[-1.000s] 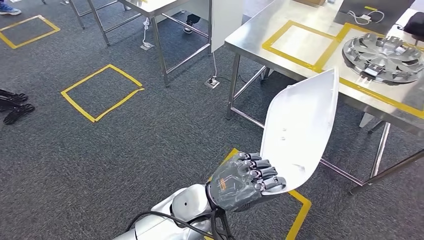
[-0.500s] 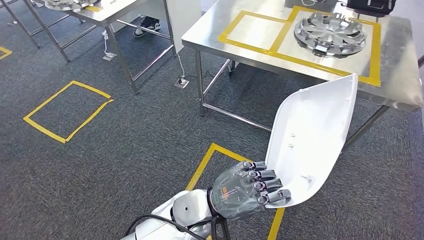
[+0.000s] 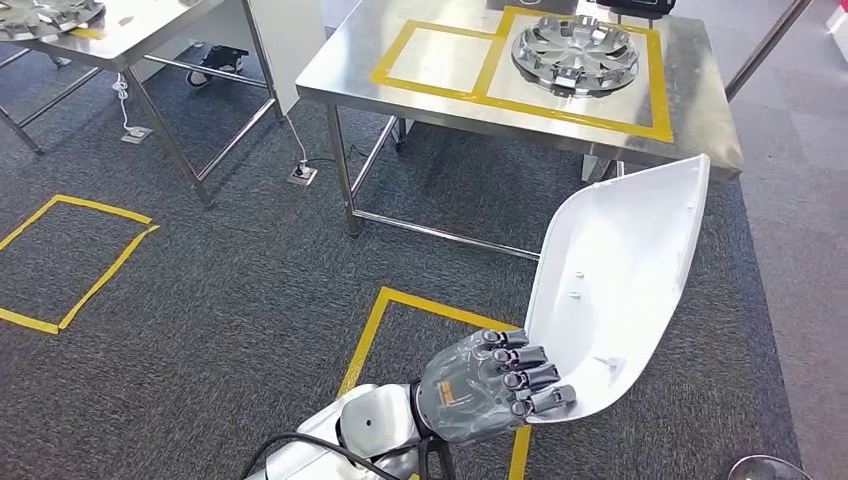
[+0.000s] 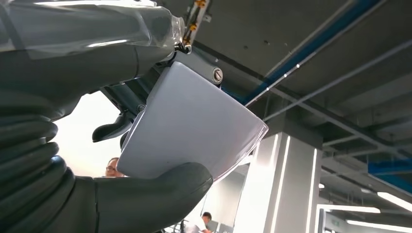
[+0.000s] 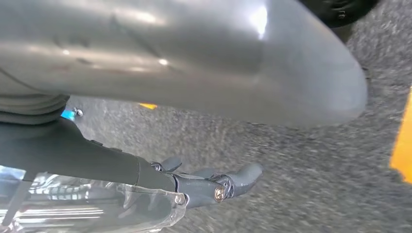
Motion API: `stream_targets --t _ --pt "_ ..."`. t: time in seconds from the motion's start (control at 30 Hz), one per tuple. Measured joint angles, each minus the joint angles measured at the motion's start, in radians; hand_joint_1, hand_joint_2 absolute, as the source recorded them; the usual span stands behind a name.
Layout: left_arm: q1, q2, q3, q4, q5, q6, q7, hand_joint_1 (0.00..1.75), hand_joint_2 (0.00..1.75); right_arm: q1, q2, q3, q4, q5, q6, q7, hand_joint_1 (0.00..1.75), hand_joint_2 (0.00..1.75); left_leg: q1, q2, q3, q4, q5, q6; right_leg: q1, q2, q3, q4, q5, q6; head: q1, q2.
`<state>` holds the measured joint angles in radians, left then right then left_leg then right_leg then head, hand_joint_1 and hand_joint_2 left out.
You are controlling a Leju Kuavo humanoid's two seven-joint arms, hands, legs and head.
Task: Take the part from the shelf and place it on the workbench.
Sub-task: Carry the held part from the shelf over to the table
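Head view: left robot hand around white part

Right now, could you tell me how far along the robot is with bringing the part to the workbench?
Picked up: the left hand grips the white part by its lower edge. In hand: carrying it over carpet, the steel workbench ahead. Left: setting it down, perhaps in the taped yellow square beside the hubcap.

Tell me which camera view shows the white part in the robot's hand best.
The head view: the white part appears whole, standing tall in the left hand, which grips its lower edge, short of the workbench. The left wrist view shows just its smooth outer face up close, clamped by the thumb. The right wrist view looks at carpet, not the part.
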<state>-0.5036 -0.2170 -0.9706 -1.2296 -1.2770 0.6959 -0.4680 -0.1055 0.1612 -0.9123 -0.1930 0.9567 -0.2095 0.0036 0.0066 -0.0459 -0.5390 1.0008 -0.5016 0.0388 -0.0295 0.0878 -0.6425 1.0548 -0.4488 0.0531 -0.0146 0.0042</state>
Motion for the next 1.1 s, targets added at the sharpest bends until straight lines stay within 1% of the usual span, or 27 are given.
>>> stream_targets --t 0.03,0.07,0.1,0.13,0.17,0.2,0.27,0.3,0.33,0.43,0.5,0.53,0.6,0.63,0.67,0.7,0.73,0.77,0.8,0.83,0.9,0.93,0.97,1.0,1.03,1.07,1.1 --pt "0.002 -0.002 0.006 -0.001 -0.002 0.001 0.007 1.75 1.75 -0.001 0.000 0.000 0.000 0.000 -0.002 -0.001 0.00 0.00 -0.001 0.012 -0.002 0.000 0.002 0.004 0.003 -0.034 -0.024 0.054 -0.031 0.001 0.003 0.000" --pt "0.005 -0.002 0.012 -0.001 -0.003 0.001 0.016 1.75 1.75 -0.003 0.000 0.000 0.000 0.000 -0.003 -0.002 0.00 0.00 -0.002 0.023 -0.004 0.000 0.003 0.006 0.004 -0.058 -0.054 0.123 -0.066 0.002 0.006 0.000" --pt "0.009 -0.002 0.018 -0.001 -0.003 0.001 0.024 1.75 1.75 -0.004 0.000 0.000 0.000 0.000 -0.004 -0.002 0.00 0.00 -0.004 0.035 -0.006 0.000 0.003 0.007 0.004 -0.069 -0.082 0.189 -0.094 0.003 0.006 0.000" --pt "0.013 -0.001 0.023 0.000 -0.001 0.001 0.031 1.75 1.75 -0.003 0.001 0.000 0.000 0.000 -0.005 -0.003 0.00 0.00 -0.005 0.044 -0.008 0.000 0.003 0.007 0.004 -0.074 -0.098 0.232 -0.108 0.004 0.006 0.000" --pt "0.017 -0.001 0.027 0.000 0.004 0.001 0.038 1.75 1.75 -0.002 0.001 0.000 0.000 0.000 -0.005 -0.003 0.00 0.00 -0.005 0.052 -0.009 0.001 0.003 0.007 0.004 -0.076 -0.094 0.239 -0.103 0.003 0.006 0.000" --pt "0.018 -0.002 0.032 0.000 0.011 0.002 0.044 1.75 1.75 0.000 0.000 0.000 0.000 0.001 -0.006 -0.003 0.00 0.00 -0.005 0.056 -0.009 0.001 0.002 0.007 0.004 -0.077 -0.070 0.205 -0.083 0.001 0.006 0.000" --pt "0.020 -0.005 0.045 0.000 0.033 0.002 0.050 1.75 1.75 0.000 0.000 0.000 0.000 0.003 -0.006 -0.003 0.00 0.00 -0.007 0.063 -0.007 0.001 -0.004 0.002 0.005 -0.085 0.015 0.061 -0.036 -0.005 0.006 0.000" --pt "0.021 -0.007 0.053 -0.001 0.045 0.002 0.049 1.75 1.75 -0.001 0.000 -0.001 0.000 0.004 -0.006 -0.003 0.00 0.00 -0.008 0.065 -0.007 0.001 -0.008 -0.003 0.007 -0.089 0.049 0.001 -0.026 -0.009 0.006 0.000" --pt "0.024 -0.009 0.063 -0.004 0.055 0.002 0.046 1.75 1.75 -0.002 0.000 0.000 0.000 0.005 -0.006 -0.003 0.00 0.00 -0.010 0.066 -0.008 0.001 -0.013 -0.010 0.009 -0.092 0.070 -0.036 -0.027 -0.014 0.006 0.000" --pt "0.038 -0.019 0.094 -0.019 0.070 0.002 0.028 1.75 1.75 0.000 0.000 0.000 0.000 0.006 -0.006 -0.001 0.00 0.00 -0.007 0.067 -0.001 0.000 -0.027 -0.030 0.015 -0.090 0.086 -0.049 -0.043 -0.034 0.005 0.000" --pt "0.045 -0.028 0.116 -0.031 0.069 0.003 0.017 1.75 1.75 0.002 0.001 -0.001 0.000 0.008 -0.006 0.000 0.00 0.00 -0.004 0.060 -0.015 0.042 -0.039 -0.041 0.011 -0.087 0.106 -0.053 -0.049 -0.047 0.002 0.000" --pt "0.049 -0.030 0.127 -0.035 0.065 0.004 0.012 1.75 1.75 0.002 0.002 -0.001 0.000 0.009 -0.005 0.001 0.00 0.00 -0.003 0.056 -0.045 0.094 -0.054 -0.045 0.008 -0.086 0.118 -0.054 -0.054 -0.052 0.000 0.000" --pt "0.061 -0.031 0.144 -0.039 0.057 0.004 0.005 1.75 1.75 0.002 0.002 -0.001 0.000 0.013 -0.004 0.001 0.00 0.00 -0.002 0.052 -0.143 0.234 -0.087 -0.048 0.008 -0.084 0.138 -0.054 -0.073 -0.056 -0.002 0.000" --pt "0.069 -0.031 0.151 -0.039 0.055 0.004 0.002 1.75 1.75 0.003 0.002 -0.001 0.000 0.014 -0.004 0.001 0.00 0.00 -0.003 0.052 -0.191 0.286 -0.086 -0.049 0.008 -0.082 0.150 -0.054 -0.084 -0.056 -0.002 0.000" --pt "0.075 -0.031 0.157 -0.039 0.054 0.004 0.000 1.75 1.75 0.005 0.002 -0.001 0.000 0.015 -0.003 0.001 0.00 0.00 -0.003 0.051 -0.224 0.302 -0.064 -0.048 0.008 -0.079 0.164 -0.054 -0.097 -0.055 -0.002 0.000" --pt "0.080 -0.031 0.161 -0.039 0.054 0.004 -0.001 1.75 1.75 0.006 0.002 -0.001 0.000 0.015 -0.003 0.001 0.00 0.00 -0.003 0.051 -0.237 0.276 -0.021 -0.045 0.008 -0.075 0.181 -0.054 -0.111 -0.054 -0.002 0.000" --pt "0.082 -0.031 0.166 -0.040 0.053 0.004 -0.001 1.75 1.75 0.006 0.003 -0.001 0.000 0.015 -0.002 0.000 0.00 0.00 -0.004 0.050 -0.228 0.211 0.041 -0.041 0.008 -0.071 0.200 -0.054 -0.126 -0.053 -0.002 0.000" --pt "0.083 -0.031 0.169 -0.040 0.053 0.004 -0.002 1.75 1.75 0.007 0.005 -0.001 0.000 0.015 -0.001 0.000 0.00 0.00 -0.005 0.047 -0.211 0.144 0.091 -0.036 0.006 -0.068 0.215 -0.057 -0.141 -0.050 -0.002 0.000" --pt "0.083 -0.031 0.173 -0.041 0.052 0.004 -0.004 1.75 1.75 0.006 0.007 -0.001 0.000 0.015 -0.001 0.000 0.00 0.00 -0.008 0.044 -0.191 0.088 0.125 -0.030 0.006 -0.065 0.228 -0.059 -0.155 -0.045 0.000 0.000" --pt "0.084 -0.031 0.175 -0.041 0.052 0.004 -0.007 1.75 1.75 0.004 0.008 -0.001 0.000 0.013 0.000 0.000 0.00 0.00 -0.012 0.042 -0.176 0.052 0.136 -0.023 0.005 -0.063 0.236 -0.064 -0.164 -0.039 0.001 0.000" --pt "0.086 -0.035 0.181 -0.042 0.054 0.004 -0.015 1.75 1.75 0.001 0.010 -0.001 0.000 0.011 0.001 -0.001 0.00 0.00 -0.017 0.039 -0.160 0.036 0.117 -0.011 0.004 -0.062 0.247 -0.071 -0.162 -0.023 0.000 0.000" --pt "0.086 -0.039 0.184 -0.042 0.055 0.004 -0.020 1.75 1.75 0.001 0.011 -0.001 0.000 0.010 0.001 -0.001 0.00 0.00 -0.014 0.039 -0.151 0.026 0.108 -0.005 0.003 -0.062 0.240 -0.056 -0.147 -0.016 -0.002 0.000" --pt "0.087 -0.043 0.187 -0.043 0.058 0.004 -0.025 1.75 1.75 0.001 0.011 -0.001 0.000 0.009 0.001 -0.002 0.00 0.00 -0.011 0.039 -0.139 0.015 0.103 0.001 0.004 -0.064 0.222 -0.020 -0.123 -0.010 -0.002 0.000" --pt "0.086 -0.045 0.189 -0.043 0.060 0.004 -0.030 1.75 1.75 0.001 0.011 -0.001 0.000 0.008 0.001 -0.003 0.00 0.00 -0.008 0.040 -0.123 0.003 0.097 0.005 0.005 -0.067 0.184 0.039 -0.100 -0.007 -0.002 0.000" --pt "0.087 -0.046 0.191 -0.042 0.061 0.004 -0.034 1.75 1.75 0.002 0.011 -0.001 0.000 0.007 0.001 -0.004 0.00 0.00 -0.005 0.041 -0.107 -0.007 0.090 0.008 0.005 -0.069 0.137 0.106 -0.091 -0.007 -0.001 0.000" --pt "0.087 -0.045 0.191 -0.041 0.063 0.004 -0.038 1.75 1.75 0.003 0.010 -0.002 0.000 0.006 0.001 -0.004 0.00 0.00 -0.005 0.041 -0.092 -0.013 0.081 0.010 0.006 -0.072 0.090 0.167 -0.104 -0.008 -0.001 0.000" --pt "0.088 -0.045 0.191 -0.040 0.064 0.004 -0.042 1.75 1.75 0.006 0.009 -0.002 0.000 0.005 0.001 -0.004 0.00 0.00 -0.005 0.040 -0.079 -0.016 0.070 0.011 0.007 -0.072 0.046 0.210 -0.136 -0.007 0.000 0.000"
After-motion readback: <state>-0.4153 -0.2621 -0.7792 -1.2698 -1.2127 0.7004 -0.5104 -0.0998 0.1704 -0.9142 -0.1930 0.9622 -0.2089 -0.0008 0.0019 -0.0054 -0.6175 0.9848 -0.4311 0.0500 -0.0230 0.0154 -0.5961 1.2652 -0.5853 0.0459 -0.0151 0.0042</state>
